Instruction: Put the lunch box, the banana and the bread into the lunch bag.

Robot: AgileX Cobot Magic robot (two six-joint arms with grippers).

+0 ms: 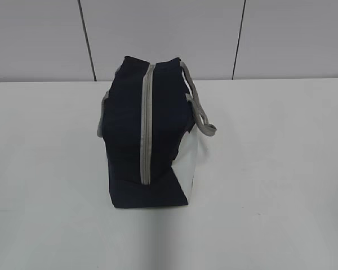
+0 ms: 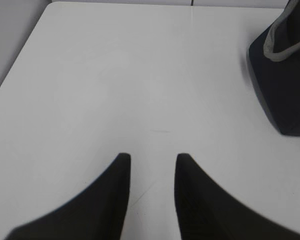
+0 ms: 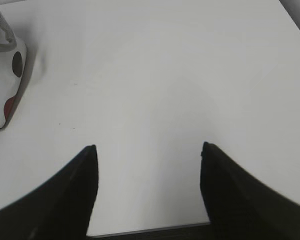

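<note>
The navy lunch bag [image 1: 149, 135] stands in the middle of the white table with its grey zipper [image 1: 147, 124] running along the top, shut as far as I can see. A corner of the lunch bag [image 2: 285, 75] shows at the right of the left wrist view, and its white dotted side panel [image 3: 5, 85] at the left of the right wrist view. My left gripper [image 2: 153, 157] is open over bare table, nothing between its fingers. My right gripper [image 3: 147, 147] is open wider, also empty, near the table's front edge. The lunch box, banana and bread are out of view.
A grey handle [image 1: 200, 109] droops over the bag's right side. The white table [image 1: 270, 169] ends at a grey panelled wall [image 1: 169, 34] behind. Neither arm appears in the exterior view.
</note>
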